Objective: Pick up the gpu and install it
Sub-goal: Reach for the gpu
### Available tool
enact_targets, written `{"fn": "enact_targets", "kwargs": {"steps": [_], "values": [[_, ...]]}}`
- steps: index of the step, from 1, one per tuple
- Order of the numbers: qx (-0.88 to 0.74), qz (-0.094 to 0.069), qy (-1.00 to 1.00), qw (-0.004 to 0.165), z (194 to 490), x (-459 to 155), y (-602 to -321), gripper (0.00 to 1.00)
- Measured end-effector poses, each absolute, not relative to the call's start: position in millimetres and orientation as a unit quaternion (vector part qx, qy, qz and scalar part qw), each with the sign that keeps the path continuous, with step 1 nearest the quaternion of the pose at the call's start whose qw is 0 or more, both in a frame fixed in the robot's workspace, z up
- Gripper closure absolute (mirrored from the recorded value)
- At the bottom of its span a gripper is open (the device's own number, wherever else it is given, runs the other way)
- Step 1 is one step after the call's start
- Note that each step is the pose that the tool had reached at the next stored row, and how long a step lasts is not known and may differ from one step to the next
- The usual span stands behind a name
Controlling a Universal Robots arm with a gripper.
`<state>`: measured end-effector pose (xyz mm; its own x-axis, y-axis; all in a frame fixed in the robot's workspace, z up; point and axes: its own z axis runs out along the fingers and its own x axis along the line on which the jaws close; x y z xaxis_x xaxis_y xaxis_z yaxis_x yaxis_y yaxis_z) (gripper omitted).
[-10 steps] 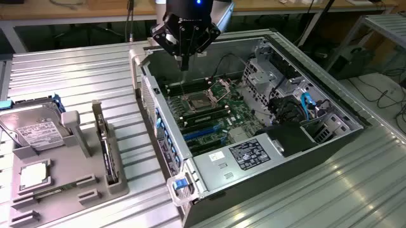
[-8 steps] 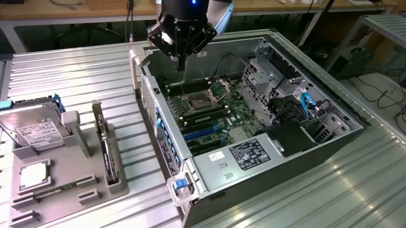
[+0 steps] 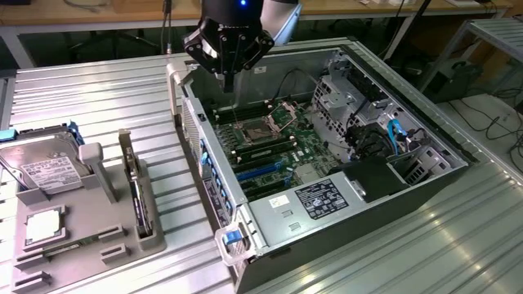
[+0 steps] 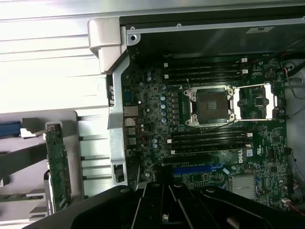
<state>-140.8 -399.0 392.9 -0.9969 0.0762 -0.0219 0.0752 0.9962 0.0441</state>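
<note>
**Gripper shut, empty, above case**

The black gripper hung closed, holding nothing, over the open dark metal computer case with its green motherboard. The thin dark gpu card stood on edge in the grey moulded holder tray, beside a silver hard drive; its lower edge was hidden in the slot

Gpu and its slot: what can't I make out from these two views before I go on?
- gpu: exterior view, standing edge-on, faces hidden; lower edge sunk in the grey holder.
- Blue slots: wrist view, partly covered by the dark body of the hand.
- Black-and-white label in the case: exterior view, print too small to read.
</note>
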Motion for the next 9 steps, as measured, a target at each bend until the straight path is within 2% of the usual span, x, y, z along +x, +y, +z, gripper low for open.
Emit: {"fn": "enact_targets", "kwargs": {"steps": [9], "values": [[0.038,0.022,0.999,0.011,393,-160,-399,0.89]]}}
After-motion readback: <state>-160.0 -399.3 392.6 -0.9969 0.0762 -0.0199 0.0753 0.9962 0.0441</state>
